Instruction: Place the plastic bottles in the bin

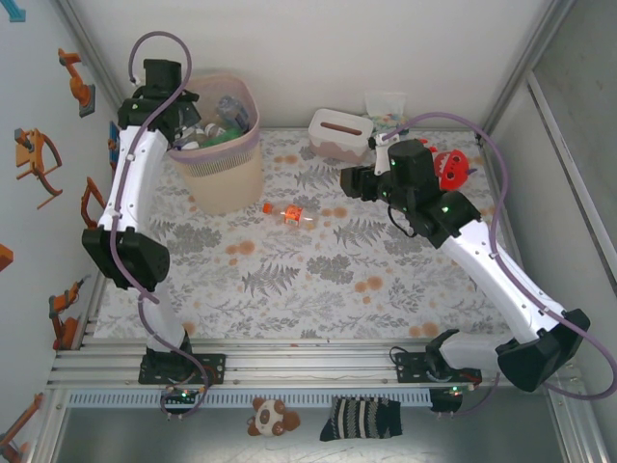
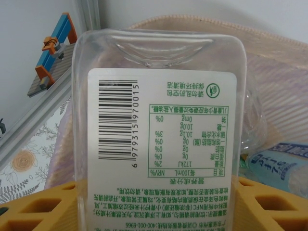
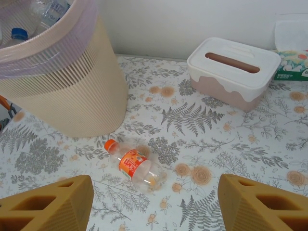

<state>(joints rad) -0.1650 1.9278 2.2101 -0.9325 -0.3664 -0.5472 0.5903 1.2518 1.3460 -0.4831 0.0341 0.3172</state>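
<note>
My left gripper (image 2: 154, 204) is shut on a clear plastic bottle (image 2: 159, 110) with a white printed label, its base pointing away from the camera. It holds the bottle over the beige bin (image 1: 231, 178) at the pink liner's rim (image 2: 269, 62). Several bottles (image 1: 227, 111) lie inside, one with a blue label (image 2: 281, 166). On the table, a clear bottle with an orange cap and label (image 3: 137, 166) lies on its side to the right of the bin (image 3: 62, 91). My right gripper (image 3: 154, 207) hovers open well above the table to the right of that bottle (image 1: 289, 214), with nothing between its fingers.
A white and pink tissue box (image 3: 233, 72) with a slot stands at the back, a tissue pack (image 3: 291, 67) behind it. A red plush toy (image 1: 451, 169) lies at the back right beside the right arm. White walls close the back and sides.
</note>
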